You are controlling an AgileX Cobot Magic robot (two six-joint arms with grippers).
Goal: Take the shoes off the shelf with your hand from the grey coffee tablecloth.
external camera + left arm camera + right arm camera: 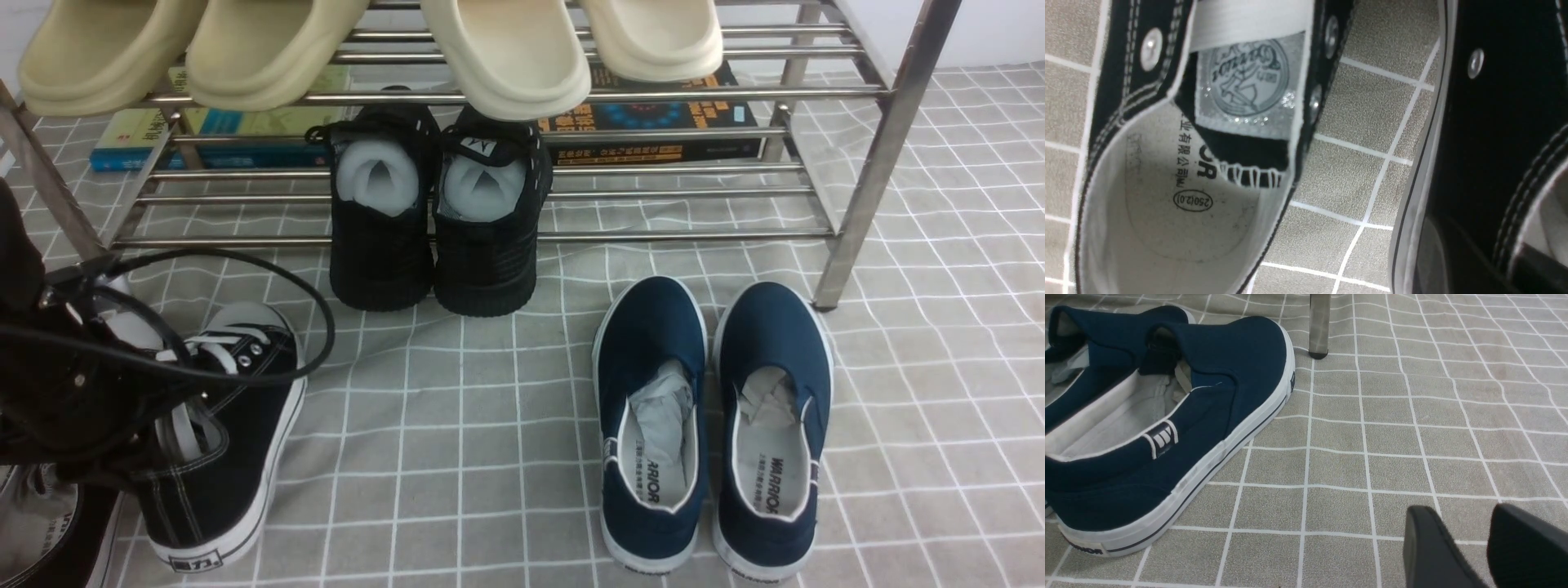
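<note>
Nearest us, the left gripper (98,392) hangs over the sneaker (233,457) on the cloth (490,425), with a cable looping across it. Its jaws are closed, but the arm hides them, so we cannot tell whether they pinch the collar or nothing at all. The second sneaker (49,531) lies just beside it, cut off by the frame.

Both sit on the cloth, off the shelf (865,188), so we judge the step to be letting this shoe go next to its mate. To do that well, we want the sole flat before the jaws part. Then we lift straight up, so neither fingers nor cable snag the laces or tip it over.

The right gripper (1464,512) waits low over bare cloth, fingers spread and holding nothing.

Inside, the sneaker is empty: the wrist view shows only insole and tongue label. Farther out, each of the slip-ons (649,343) holds crumpled paper (661,408). Beyond them, the mesh shoes (380,253) carry white stuffing (377,175), propped on the lower tier with their near ends jutting out over the cloth. The top tier bears cream slippers (506,57), and books (653,114) lie at the back beneath it.
</note>
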